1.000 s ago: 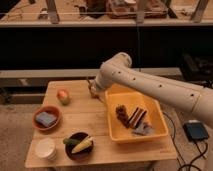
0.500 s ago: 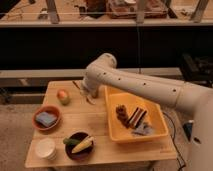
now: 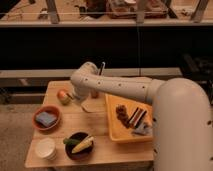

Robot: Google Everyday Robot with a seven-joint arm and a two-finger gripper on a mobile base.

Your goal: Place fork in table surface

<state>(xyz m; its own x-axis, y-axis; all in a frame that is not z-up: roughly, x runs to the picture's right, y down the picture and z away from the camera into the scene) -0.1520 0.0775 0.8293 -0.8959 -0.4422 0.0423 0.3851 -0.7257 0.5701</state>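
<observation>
A wooden table (image 3: 60, 131) is seen from above and in front, under dim warm light. 1 thick white robot arm (image 3: 125, 89) enters from the near right, fills the right side of the view, and reaches left across the far part of the table. It bends sharply at a rounded joint above the table's far left area and turns downward there. The gripper (image 3: 92, 94) hangs just under that bend, low over the far middle of the table and largely hidden by the arm. Whether it is apart, together or clamped on something cannot be told.

A thin pale sliver rising just behind the bend may be the fork (image 3: 101, 68); this is uncertain.

On the right lies a yellow tray (image 3: 114, 131) holding dark items. On the left sit a round fruit (image 3: 63, 96), a red bowl (image 3: 46, 118), a white cup (image 3: 45, 148) and a dark bowl (image 3: 78, 145).
</observation>
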